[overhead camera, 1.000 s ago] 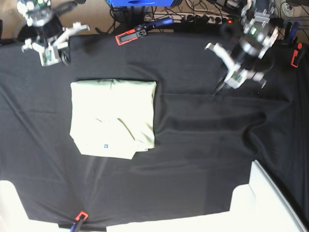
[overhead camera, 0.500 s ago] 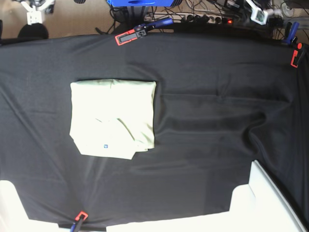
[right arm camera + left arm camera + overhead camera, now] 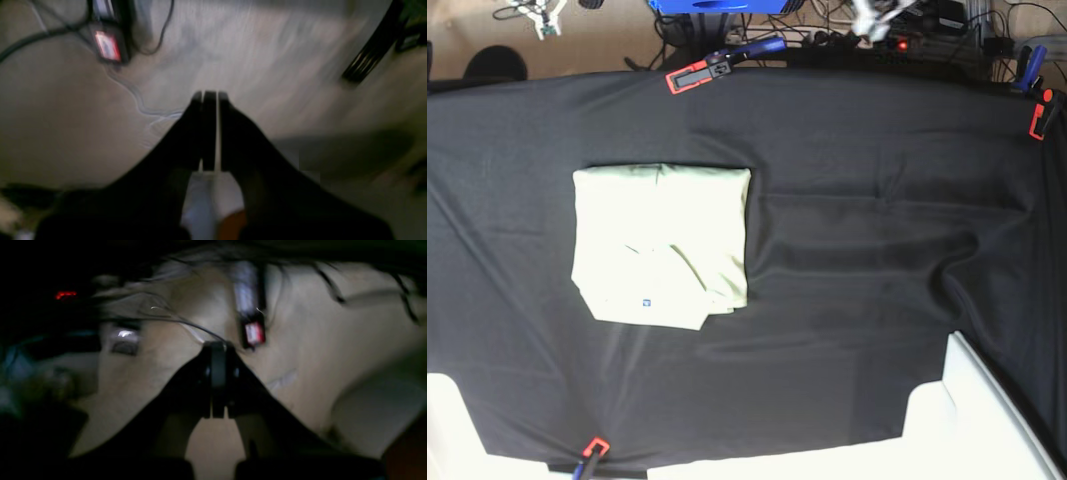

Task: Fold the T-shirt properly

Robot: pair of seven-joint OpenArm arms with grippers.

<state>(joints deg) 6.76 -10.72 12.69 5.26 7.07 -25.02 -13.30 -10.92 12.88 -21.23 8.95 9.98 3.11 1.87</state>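
Note:
The pale mint-green T-shirt (image 3: 662, 245) lies folded into a neat rectangle on the left half of the black table cloth (image 3: 857, 180), its small blue tag (image 3: 645, 301) near the front edge. Neither gripper is over it. In the left wrist view my left gripper (image 3: 218, 346) is shut with nothing in it, above a beige floor with cables. In the right wrist view my right gripper (image 3: 209, 96) is also shut and holds nothing. Both wrist views are blurred. In the base view only small pale arm parts show past the table's far edge.
Red clamps (image 3: 692, 77) (image 3: 1037, 120) (image 3: 592, 447) pin the cloth at its edges. The cloth is wrinkled on the right (image 3: 927, 260). A white block (image 3: 972, 420) sits at the front right corner. Cables and a power strip (image 3: 867, 38) lie behind the table.
Both arms hung over the table's far corners a second ago and have pulled back past the far edge. The T-shirt has not moved.

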